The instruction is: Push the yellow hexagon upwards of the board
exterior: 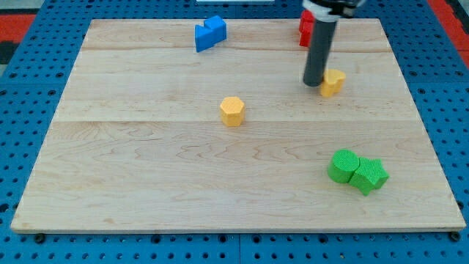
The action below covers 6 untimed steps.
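Note:
The yellow hexagon sits near the middle of the wooden board. My tip is at the upper right, well to the right of and above the hexagon. It touches or nearly touches the left side of a second yellow block, whose shape I cannot make out clearly.
A blue block lies near the board's top edge, left of centre. A red block is at the top, partly hidden behind the rod. A green cylinder and a green block touch each other at the lower right.

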Motion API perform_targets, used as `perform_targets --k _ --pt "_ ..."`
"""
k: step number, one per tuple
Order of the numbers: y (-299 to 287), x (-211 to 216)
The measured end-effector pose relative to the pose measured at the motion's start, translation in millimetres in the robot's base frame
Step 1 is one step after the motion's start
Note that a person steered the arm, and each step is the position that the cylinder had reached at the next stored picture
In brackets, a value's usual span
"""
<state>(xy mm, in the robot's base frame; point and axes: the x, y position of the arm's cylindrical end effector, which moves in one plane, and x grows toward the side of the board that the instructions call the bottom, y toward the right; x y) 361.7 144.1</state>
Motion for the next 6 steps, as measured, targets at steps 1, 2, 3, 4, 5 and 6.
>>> perform_targets --k 1,2,3,4,5,6 --pt "-6 64" --pt "-55 142" --pt "-129 132" --pt "-164 101" --pt "-151 48" --pt "-122 35"
